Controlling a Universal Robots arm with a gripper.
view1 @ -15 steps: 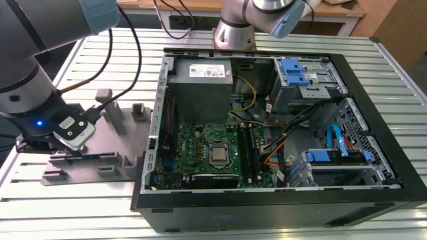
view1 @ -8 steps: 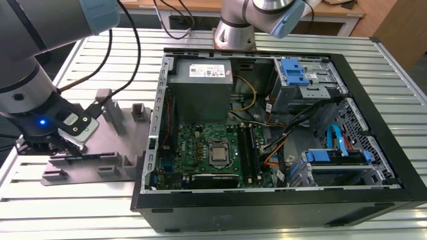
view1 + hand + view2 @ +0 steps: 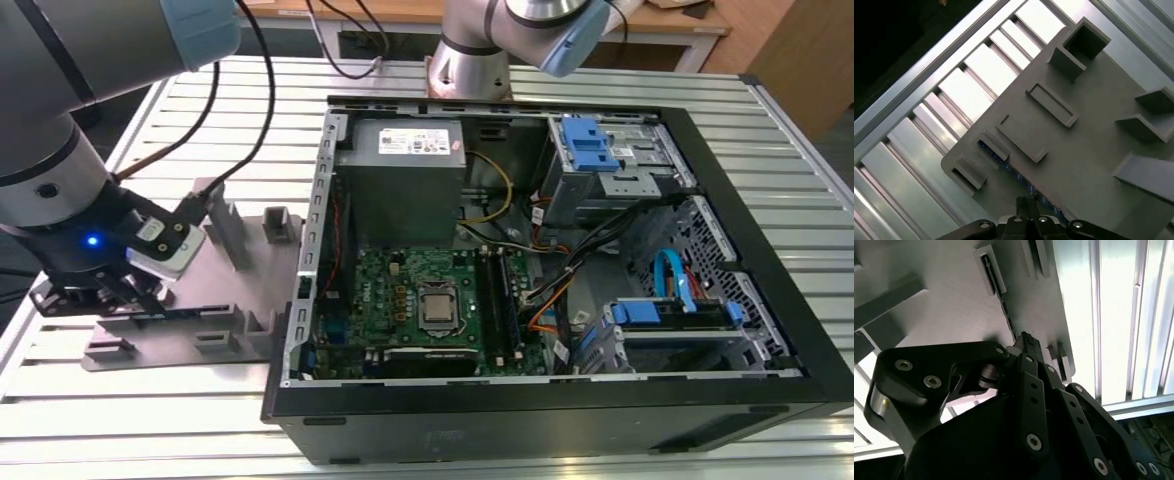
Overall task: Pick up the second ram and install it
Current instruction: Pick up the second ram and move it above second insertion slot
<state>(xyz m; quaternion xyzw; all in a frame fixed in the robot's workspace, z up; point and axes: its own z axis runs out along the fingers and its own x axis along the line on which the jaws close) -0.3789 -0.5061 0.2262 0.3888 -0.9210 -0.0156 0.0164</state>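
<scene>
Second ram (image 3: 1009, 170), a long thin blue-green memory stick, stands on edge in its slot on the flat grey plastic holder plate (image 3: 1089, 165), well apart from the open black computer case (image 3: 534, 420). My black gripper (image 3: 1026, 202) sits low over it, fingers fully together and holding nothing. Not lifted. I judge the pick barely begun and the install wholly left.
</scene>
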